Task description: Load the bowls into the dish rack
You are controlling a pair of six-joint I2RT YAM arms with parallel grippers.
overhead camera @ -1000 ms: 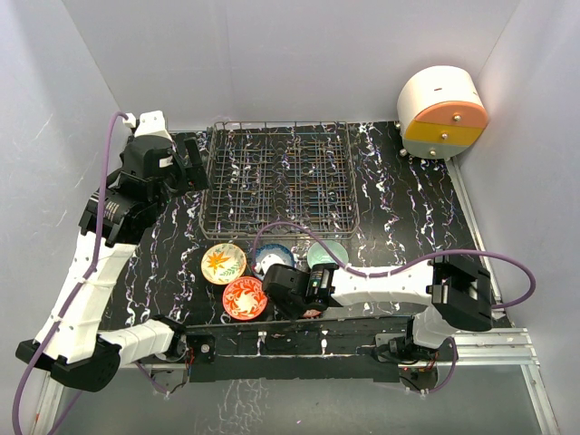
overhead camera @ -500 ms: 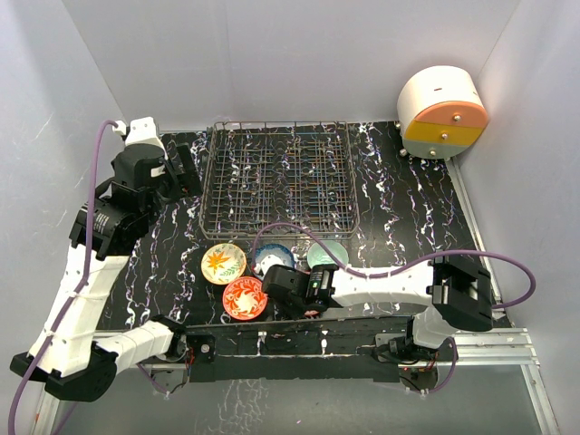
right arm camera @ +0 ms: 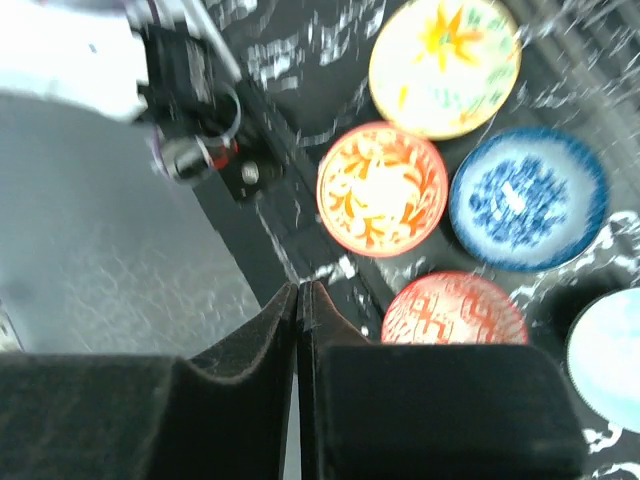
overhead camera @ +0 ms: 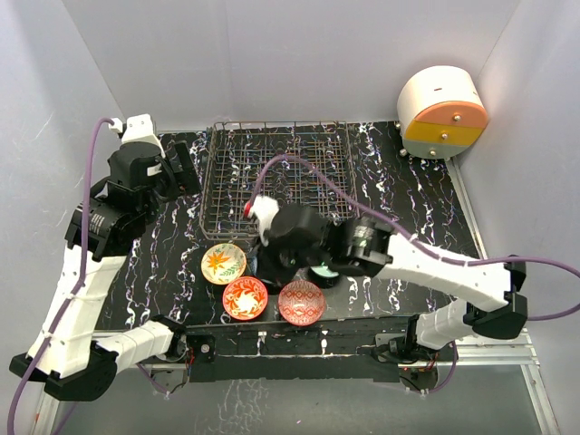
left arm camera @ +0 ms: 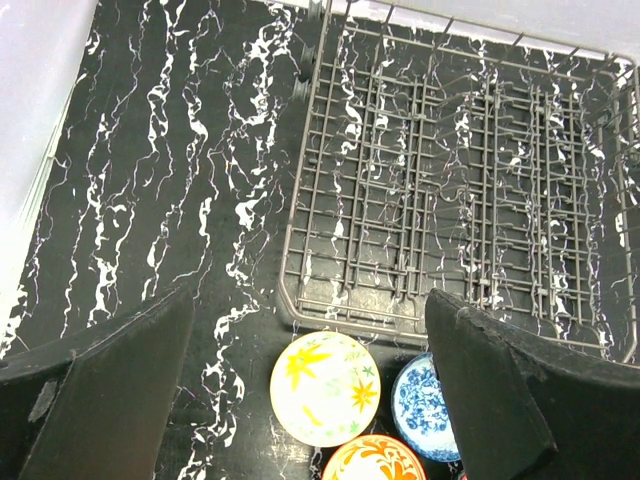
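Nothing loaded yet: all 5 bowls (overhead camera: 245,296) sit on the surface (overhead camera: 408,199) just in front of the dish rack (overhead camera: 281,177). Right jaws are clenched on nothing above them, left jaws released wide. Next, I'd guess, the right jaws open up and pinch a rim.

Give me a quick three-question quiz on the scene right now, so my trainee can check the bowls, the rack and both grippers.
1. True or false: one of the bowls already stands in the dish rack.
2. Of the left gripper and the right gripper, which is shut? A. left only B. right only C. both
3. Name the bowl lying nearest the rack's front-left corner.
Key: 1. False; all five lie on the table in front of the rack. 2. B; it grips nothing. 3. The yellow floral bowl.
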